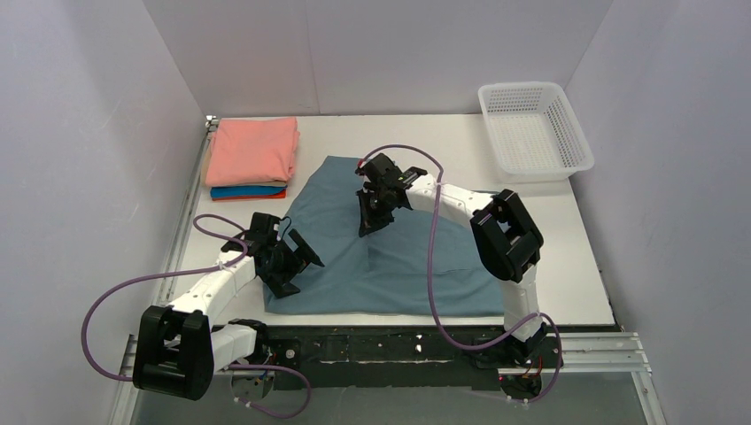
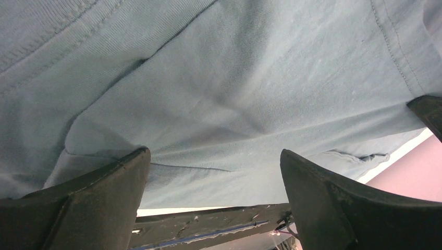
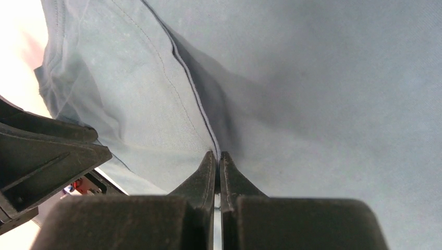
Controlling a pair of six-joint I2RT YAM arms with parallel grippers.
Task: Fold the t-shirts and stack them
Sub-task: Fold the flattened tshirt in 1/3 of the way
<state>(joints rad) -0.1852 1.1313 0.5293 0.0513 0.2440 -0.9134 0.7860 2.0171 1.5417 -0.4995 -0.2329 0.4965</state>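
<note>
Since the blue-grey t-shirt was the only garment not yet squared up, both arms worked over it. It lay spread on the middle of the table, its near edge close to the arm bases
- Cloth: dusty, matte, fine knit, soft creases. One layer was turned over another near the centre, leaving a raised ridge. Rough outline, wider toward the near side, not yet a rectangle
- Stitched hem ran diagonally straight into the right fingertips
- Right gripper: jaws clenched together on that hem edge, apparently pinching the upper layer so it could be carried over for a fold. From above it stood over the shirt's far-centre part
- Left gripper: jaws spread wide, nothing between them, cloth just beyond the tips. From above it sat at the shirt's near-left corner, probably lined up to take that corner as the matching grasp; contact with the cloth could not be told
- Finished pile at the far-left corner, well apart: salmon-pink shirt on top, bright blue shirt under it, orange shirt lowest, only thin edges of the lower two showing
- White mesh basket at the far-right corner, away from both arms
</note>
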